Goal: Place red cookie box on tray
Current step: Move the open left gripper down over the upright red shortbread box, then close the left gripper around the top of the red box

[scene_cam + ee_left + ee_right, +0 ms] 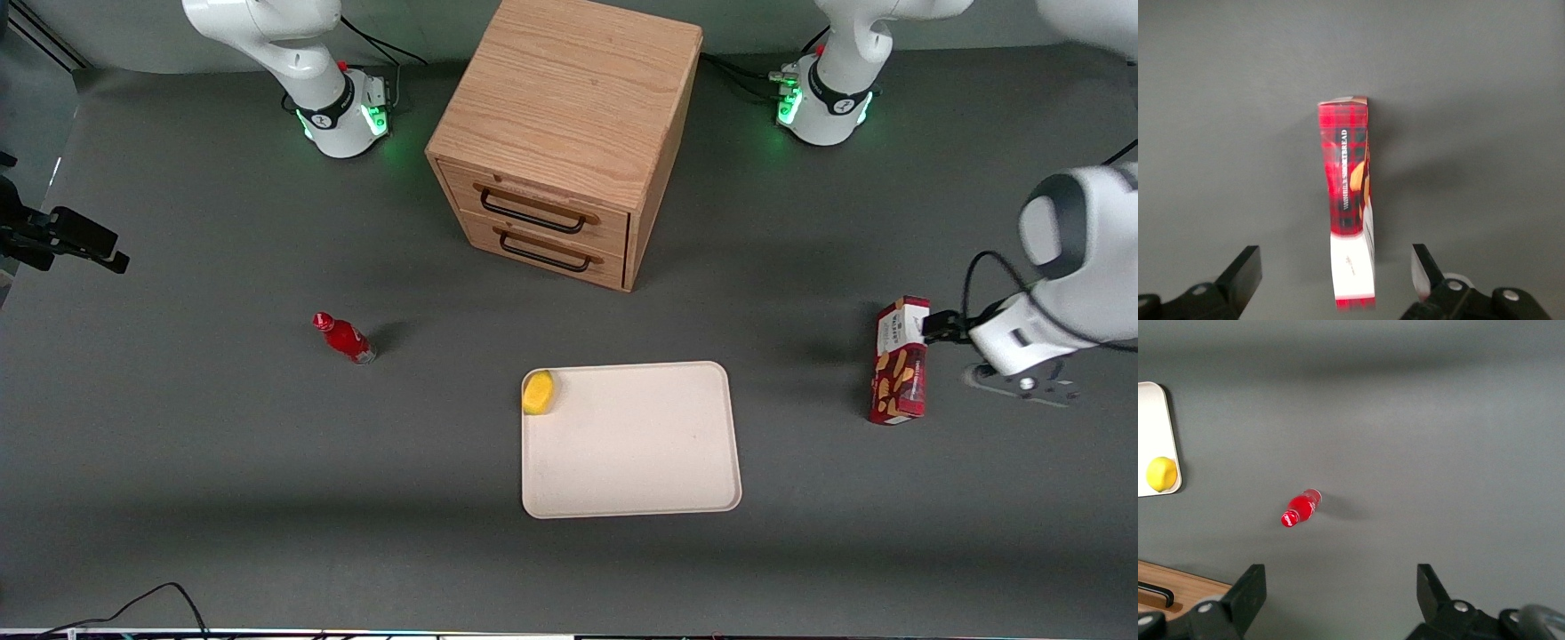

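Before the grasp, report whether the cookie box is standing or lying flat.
Standing. The red cookie box rests on a narrow edge on the table, off the tray. The gripper is open, its fingers still well above the box.

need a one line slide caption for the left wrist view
Open gripper still high above the red cookie box, which stands on its narrow edge on the grey table, not yet grasped.

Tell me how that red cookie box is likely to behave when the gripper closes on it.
The red cookie box stands on a narrow edge, so a nudge would probably tip it flat. It looks like thin cardboard and may dent under a hard squeeze. Being slim, it is likely light. The gripper is open and still well above the box, away from the tray.
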`<state>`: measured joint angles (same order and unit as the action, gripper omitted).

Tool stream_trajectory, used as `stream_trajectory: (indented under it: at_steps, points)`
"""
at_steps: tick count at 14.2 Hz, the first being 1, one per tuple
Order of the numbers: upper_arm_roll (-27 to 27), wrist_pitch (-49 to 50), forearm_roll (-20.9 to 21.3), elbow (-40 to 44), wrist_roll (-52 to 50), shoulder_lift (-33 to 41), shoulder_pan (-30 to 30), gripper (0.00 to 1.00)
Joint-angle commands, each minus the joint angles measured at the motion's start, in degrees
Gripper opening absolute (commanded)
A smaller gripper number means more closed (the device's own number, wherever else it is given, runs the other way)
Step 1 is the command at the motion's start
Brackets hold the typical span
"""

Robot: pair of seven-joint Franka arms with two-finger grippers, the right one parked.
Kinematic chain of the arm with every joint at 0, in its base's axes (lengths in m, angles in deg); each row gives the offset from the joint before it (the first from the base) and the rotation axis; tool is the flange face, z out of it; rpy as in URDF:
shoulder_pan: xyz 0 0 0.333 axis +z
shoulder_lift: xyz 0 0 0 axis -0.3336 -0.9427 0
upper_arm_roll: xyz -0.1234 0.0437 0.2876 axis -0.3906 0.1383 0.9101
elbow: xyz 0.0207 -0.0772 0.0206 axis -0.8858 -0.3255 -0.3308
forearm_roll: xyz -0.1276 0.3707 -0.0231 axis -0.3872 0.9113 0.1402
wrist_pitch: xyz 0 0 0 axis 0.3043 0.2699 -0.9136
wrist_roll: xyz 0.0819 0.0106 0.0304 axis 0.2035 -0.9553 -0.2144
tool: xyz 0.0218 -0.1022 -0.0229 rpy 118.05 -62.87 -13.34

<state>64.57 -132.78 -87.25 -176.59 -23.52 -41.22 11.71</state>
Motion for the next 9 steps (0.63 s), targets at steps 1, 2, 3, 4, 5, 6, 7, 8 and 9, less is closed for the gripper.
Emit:
stream_trajectory:
  at_steps: [1,2,3,4,5,6,7,8,9]
  points:
    - [0.43,-8.12,-0.29,-3.34,4.4,-2.76,-0.22,1.0]
    - [0.43,-12.16,-0.38,-5.61,4.84,-3.73,-0.22,1.0]
    - [0.43,-16.63,-0.38,-8.16,4.85,-4.0,-0.22,1.0]
    - [0.43,-20.68,-1.51,-10.97,4.76,-4.44,-0.22,0.72]
    - [0.43,-23.42,-4.65,-12.56,4.76,-4.62,-0.22,0.01]
    - [0.43,-23.71,-5.9,-12.75,5.8,-4.8,-0.13,0.0]
    - [0.35,-22.93,-6.26,-12.49,5.82,-4.71,-0.22,0.0]
    - [0.43,-21.7,-6.35,-11.97,5.82,-4.36,-0.22,0.0]
    - [0.43,-19.69,-6.35,-10.92,5.73,-4.01,-0.22,0.0]
